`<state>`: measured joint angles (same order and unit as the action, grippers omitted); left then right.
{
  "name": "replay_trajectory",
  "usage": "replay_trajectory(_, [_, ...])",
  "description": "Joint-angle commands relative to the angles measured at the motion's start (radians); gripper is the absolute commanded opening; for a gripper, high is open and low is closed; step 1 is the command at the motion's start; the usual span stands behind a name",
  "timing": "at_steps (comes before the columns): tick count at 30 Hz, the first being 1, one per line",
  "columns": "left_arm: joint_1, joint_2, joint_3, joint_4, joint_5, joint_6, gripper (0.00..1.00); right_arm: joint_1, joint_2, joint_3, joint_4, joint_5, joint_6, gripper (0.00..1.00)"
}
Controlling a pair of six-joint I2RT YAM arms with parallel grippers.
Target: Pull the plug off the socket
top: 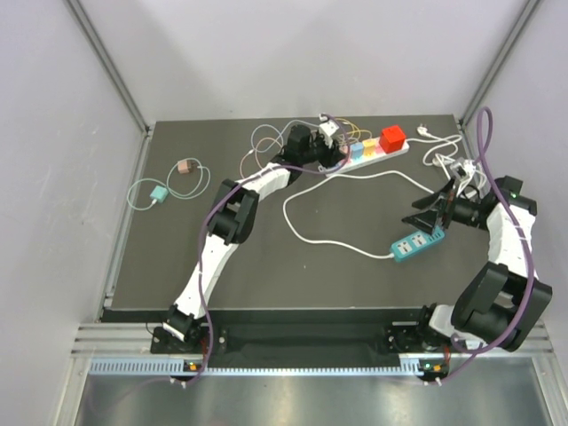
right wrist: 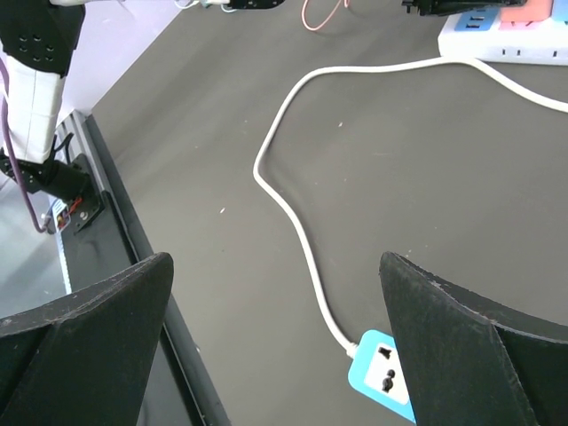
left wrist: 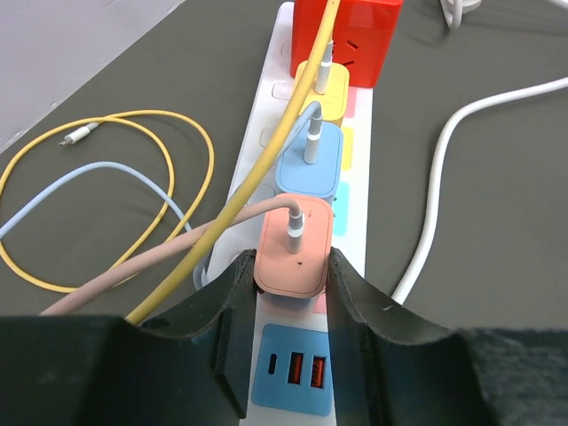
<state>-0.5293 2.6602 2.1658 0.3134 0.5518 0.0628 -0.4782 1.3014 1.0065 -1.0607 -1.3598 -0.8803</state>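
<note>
Your left hand [left wrist: 293, 271] grips the pink plug [left wrist: 294, 253], black fingers [left wrist: 238, 293] pressed on both sides. The plug is a smooth, round-cornered plastic block seated in the long white power strip [left wrist: 262, 151] at the far edge of the bench [top: 355, 284], cable face up. The strip runs lengthwise toward the red cube [left wrist: 351, 27]. Your right hand [right wrist: 275, 284] hangs wide open near the blue socket [right wrist: 383, 368].
</note>
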Motion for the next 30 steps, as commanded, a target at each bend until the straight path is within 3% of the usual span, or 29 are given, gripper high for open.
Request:
replay_trajectory(1, [-0.023,0.006,0.043,0.035,0.014,0.017,0.00,-0.017,0.007,0.055,-0.025,-0.058,-0.068,1.00])
replay_trajectory(4, [-0.028,-0.038,0.000,0.029,-0.027,0.038,0.00,-0.026,0.013,0.063,-0.056,-0.061,-0.097,1.00])
replay_trajectory(10, [-0.015,-0.272,-0.320,0.127,-0.186,0.094,0.00,-0.037,0.027,0.081,-0.146,-0.076,-0.184,1.00])
replay_trajectory(15, [0.040,-0.448,-0.543,0.147,-0.236,0.086,0.00,-0.037,0.038,0.087,-0.206,-0.087,-0.256,1.00])
replay_trajectory(22, [0.078,-0.654,-0.805,0.006,-0.291,0.109,0.00,-0.037,0.088,0.122,-0.404,-0.090,-0.482,1.00])
replay_trajectory(30, [0.083,-0.924,-1.104,-0.083,-0.426,0.017,0.00,0.010,0.114,0.113,-0.417,-0.073,-0.517,1.00])
